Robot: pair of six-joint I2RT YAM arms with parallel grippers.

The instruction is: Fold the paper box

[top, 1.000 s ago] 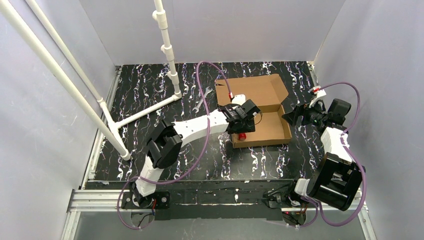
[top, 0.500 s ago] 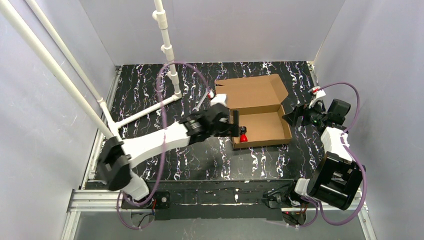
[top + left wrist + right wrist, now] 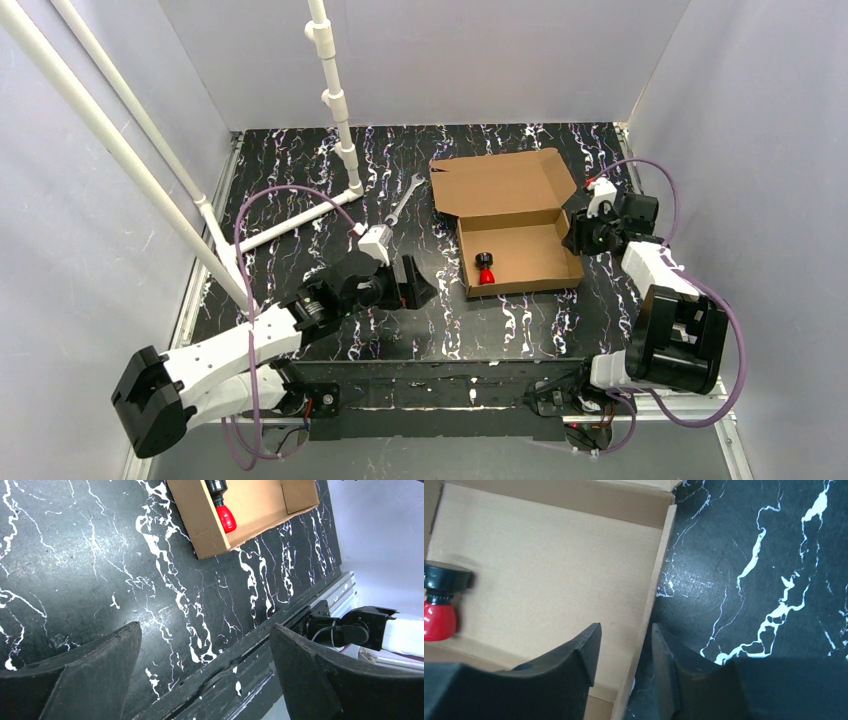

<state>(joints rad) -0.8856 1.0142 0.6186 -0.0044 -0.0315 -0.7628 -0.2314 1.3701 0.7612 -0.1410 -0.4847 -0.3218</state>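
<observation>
Straddling the right-hand wall of the paper box [image 3: 549, 570], the right claw [image 3: 624, 630] sets one finger inside the tray and one outside, jaws narrowed about the cardboard; whether they actually bite it I cannot tell. The box sits far right on the counter [image 3: 300, 190], walls up, lid lying open behind, a small red-and-black object [image 3: 485, 268] inside. The left claw [image 3: 205, 630] hangs wide apart and empty, off to the box's left. The step looks like steadying that wall; next, the lid needs swinging over and its flaps tucking in.
</observation>
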